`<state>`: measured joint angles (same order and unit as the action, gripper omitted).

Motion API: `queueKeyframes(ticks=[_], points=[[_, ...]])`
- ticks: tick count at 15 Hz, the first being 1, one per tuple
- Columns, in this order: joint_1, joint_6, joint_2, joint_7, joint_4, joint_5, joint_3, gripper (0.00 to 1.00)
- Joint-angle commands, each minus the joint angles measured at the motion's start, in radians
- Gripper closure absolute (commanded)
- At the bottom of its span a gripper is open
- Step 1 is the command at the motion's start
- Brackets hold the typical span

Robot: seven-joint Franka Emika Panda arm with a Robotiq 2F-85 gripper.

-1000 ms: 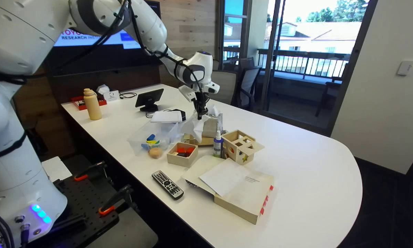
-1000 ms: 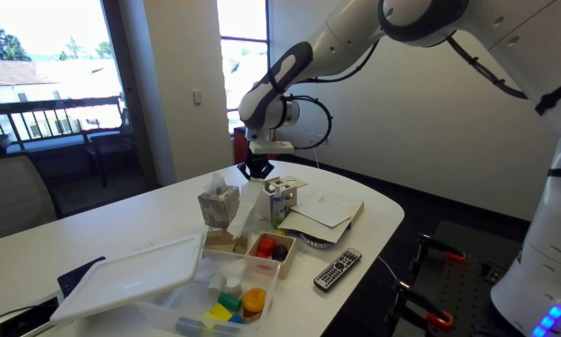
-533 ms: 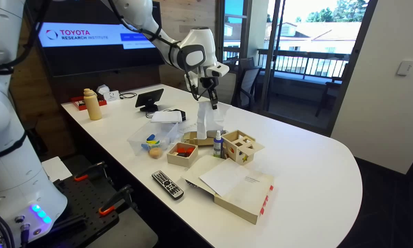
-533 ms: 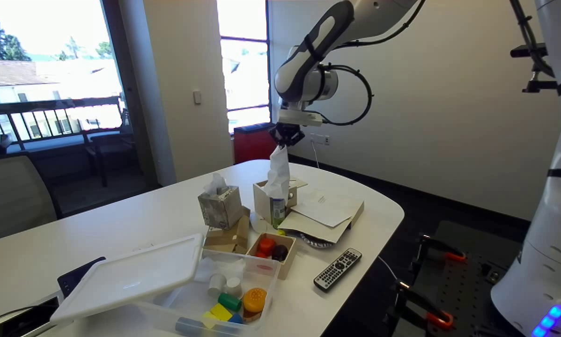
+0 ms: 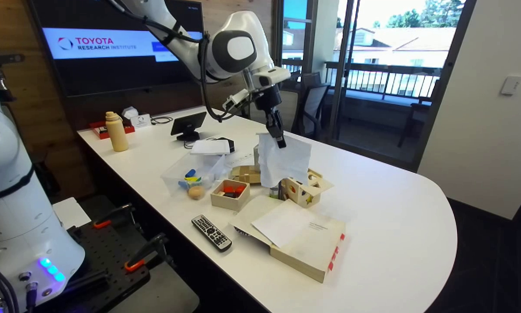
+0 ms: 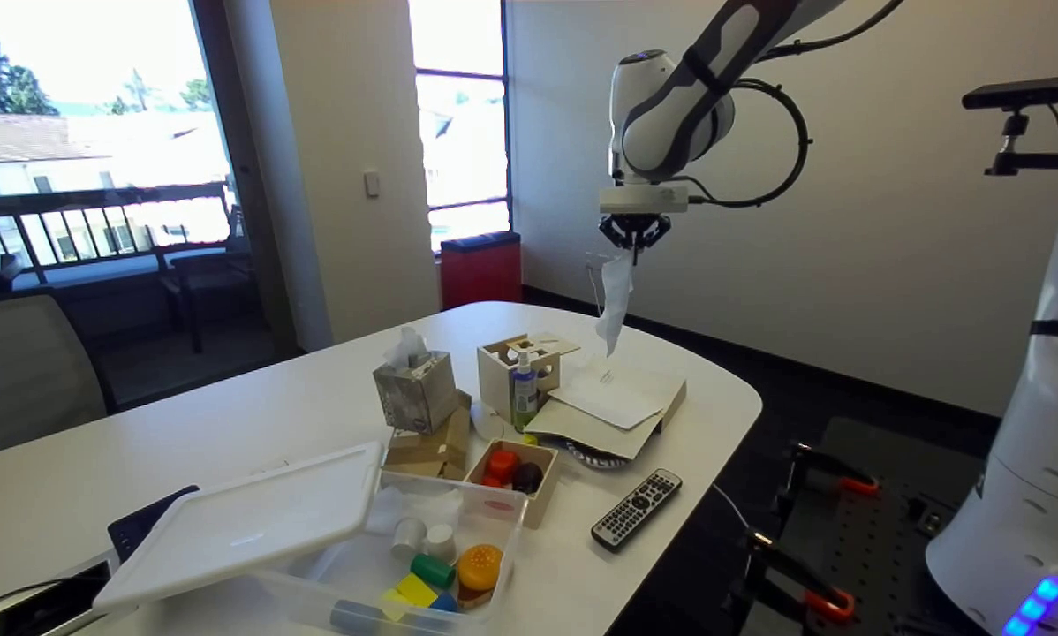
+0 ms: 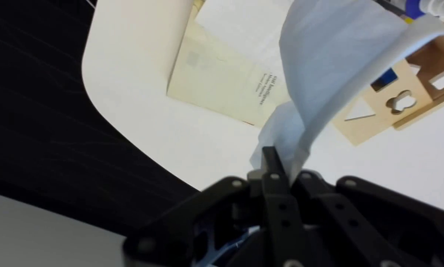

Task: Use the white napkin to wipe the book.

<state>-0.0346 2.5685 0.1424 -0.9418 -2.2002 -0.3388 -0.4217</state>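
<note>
Stretching beneath the gripper [image 6: 635, 254], the smooth white table [image 5: 395, 243] carried a translucent plastic bin [image 6: 495, 510] containing coloured toy blocks [image 6: 433, 571] and white cylinders [image 6: 441, 541]. Nearer the gripper, lower down, lay the thick cream book [image 5: 319, 246], a flat white sheet [image 5: 280, 224] on it. Jaws pressed together, the gripper held a thin, creased white napkin [image 5: 285, 163] hanging clear of the book. Below gripper height stood a wooden shape-sorter cube [image 6: 496, 382], a patterned tissue box [image 6: 417, 397] and a small wooden box [image 5: 223, 202] of red pieces [image 6: 502, 464].
</note>
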Motion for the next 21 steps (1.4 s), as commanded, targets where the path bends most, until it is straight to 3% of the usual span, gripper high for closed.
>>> queueKeyframes(ticks=[1, 5, 9, 13, 16, 21], points=[[0.081, 0.079, 0.034, -0.01, -0.044, 0.001, 0.064, 1.0], [0.147, 0.289, 0.181, 0.143, -0.005, 0.118, 0.122, 1.0], [0.248, 0.393, 0.33, 0.425, 0.093, 0.323, 0.214, 1.0], [0.359, 0.33, 0.442, 0.691, 0.265, 0.458, 0.293, 1.0], [0.388, 0.262, 0.489, 0.782, 0.356, 0.466, 0.287, 1.0], [0.473, 0.18, 0.607, 0.91, 0.483, 0.513, 0.348, 1.0]])
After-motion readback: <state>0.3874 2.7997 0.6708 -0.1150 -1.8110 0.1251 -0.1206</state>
